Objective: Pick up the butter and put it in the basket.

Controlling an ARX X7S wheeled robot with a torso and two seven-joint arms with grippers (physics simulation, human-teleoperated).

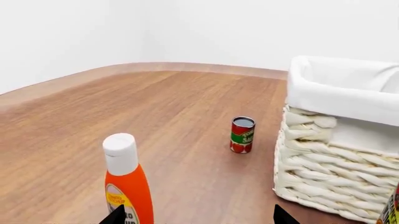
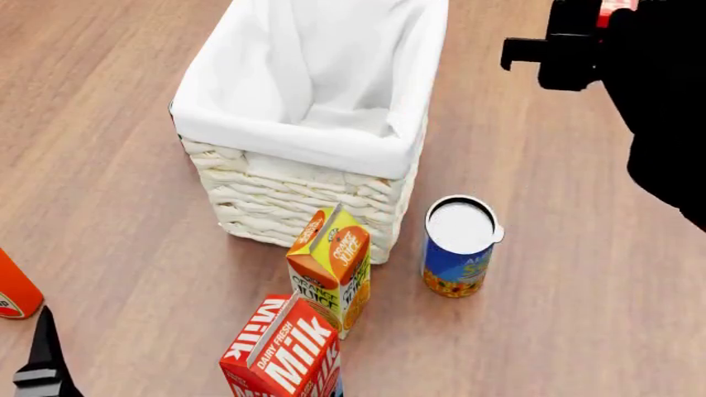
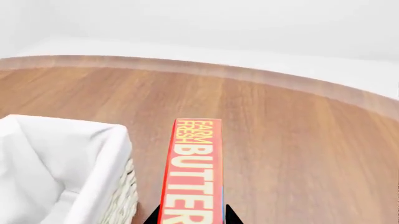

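My right gripper [image 3: 192, 219] is shut on the butter [image 3: 193, 170], a flat red box with cream "FARM FRESH BUTTER" lettering that sticks out forward between its dark fingertips. It hangs in the air above the wooden table, just to the right of the basket [image 3: 68, 158], whose white liner shows beside it. In the head view the basket [image 2: 287, 136] is large, woven and cream-white, and the right arm [image 2: 574, 50] is raised off its far right corner. My left gripper [image 1: 199, 218] is open and holds nothing; only its two black tips show.
An orange ketchup bottle [image 1: 128, 182] stands close by the left gripper, and a tomato sauce can [image 1: 242, 135] stands next to the basket [image 1: 337, 154]. In front of the basket are a juice carton [image 2: 331, 265], a milk carton [image 2: 284, 351] and a blue can [image 2: 458, 248].
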